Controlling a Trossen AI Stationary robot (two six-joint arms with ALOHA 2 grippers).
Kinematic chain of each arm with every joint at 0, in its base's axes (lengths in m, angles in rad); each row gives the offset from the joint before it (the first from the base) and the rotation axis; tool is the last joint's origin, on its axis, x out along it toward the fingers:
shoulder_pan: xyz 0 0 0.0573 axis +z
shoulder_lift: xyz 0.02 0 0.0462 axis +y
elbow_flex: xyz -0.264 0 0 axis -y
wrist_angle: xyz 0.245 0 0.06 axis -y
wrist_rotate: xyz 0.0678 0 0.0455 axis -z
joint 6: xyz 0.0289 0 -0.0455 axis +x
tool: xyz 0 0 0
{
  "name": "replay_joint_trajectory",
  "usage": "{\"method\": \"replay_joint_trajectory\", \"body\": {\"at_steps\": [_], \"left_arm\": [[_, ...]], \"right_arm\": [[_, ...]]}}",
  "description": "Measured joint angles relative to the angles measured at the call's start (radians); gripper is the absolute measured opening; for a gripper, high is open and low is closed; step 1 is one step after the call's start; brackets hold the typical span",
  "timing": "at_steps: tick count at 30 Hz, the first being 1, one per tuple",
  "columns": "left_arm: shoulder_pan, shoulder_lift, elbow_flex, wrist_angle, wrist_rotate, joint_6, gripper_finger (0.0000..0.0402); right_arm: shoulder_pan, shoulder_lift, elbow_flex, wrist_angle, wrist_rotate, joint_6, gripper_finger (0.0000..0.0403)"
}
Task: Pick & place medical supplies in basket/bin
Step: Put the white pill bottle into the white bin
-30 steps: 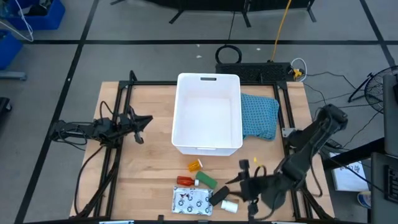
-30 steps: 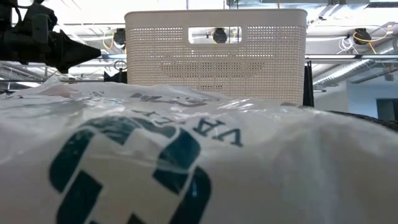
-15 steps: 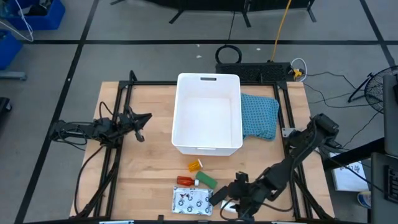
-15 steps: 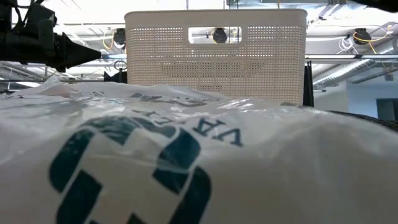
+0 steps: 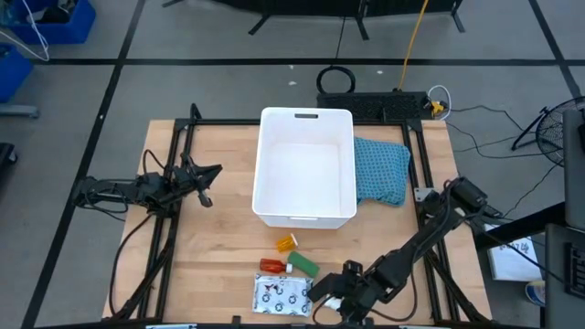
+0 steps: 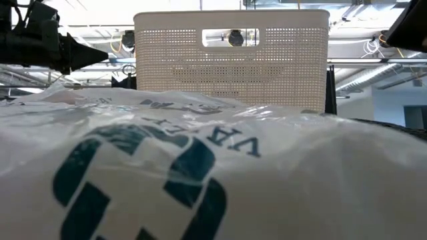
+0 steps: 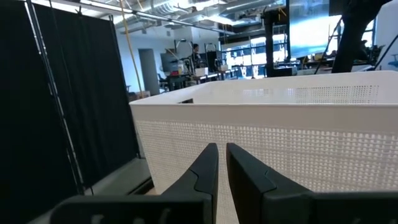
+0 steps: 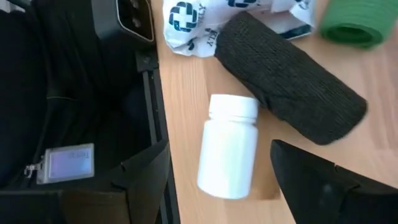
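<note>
The white bin (image 5: pixel 306 164) stands mid-table. In front of it lie an orange vial (image 5: pixel 287 243), a red tube (image 5: pixel 271 265), a green bar (image 5: pixel 304 267) and the flat printed packet (image 5: pixel 281 294). My right gripper (image 5: pixel 331 297) is low near the front edge, open. In its wrist view its fingers stand on either side of a small white bottle (image 8: pixel 229 154) lying on the table, without touching it. A black oblong roll (image 8: pixel 289 78) lies beside the bottle. My left gripper (image 5: pixel 208 177) hovers left of the bin, shut and holding nothing.
A blue-green mesh cloth (image 5: pixel 382 171) lies against the bin's right side. Black frame rails (image 8: pixel 149 81) run close beside the white bottle. In the low view the packet (image 6: pixel 167 173) fills the foreground, with the bin's perforated wall (image 6: pixel 231 57) behind it.
My right gripper has come down and gone toward the table's near edge, over the white bottle beside the black roll, and its wrist has rolled. The supplies and the bin have stayed where they were.
</note>
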Motion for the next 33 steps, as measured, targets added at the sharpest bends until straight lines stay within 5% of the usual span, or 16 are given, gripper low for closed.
{"method": "replay_joint_trajectory", "body": {"at_steps": [20,33], "left_arm": [[0.000,0.000,0.000,-0.008,0.002,-0.032,0.0035],[0.000,0.000,0.000,-0.008,0.004,-0.031,0.0035]], "right_arm": [[0.000,0.122,0.000,-0.028,-0.081,-0.118,0.0270],[0.000,0.117,-0.001,-0.028,-0.043,-0.254,0.0175]]}}
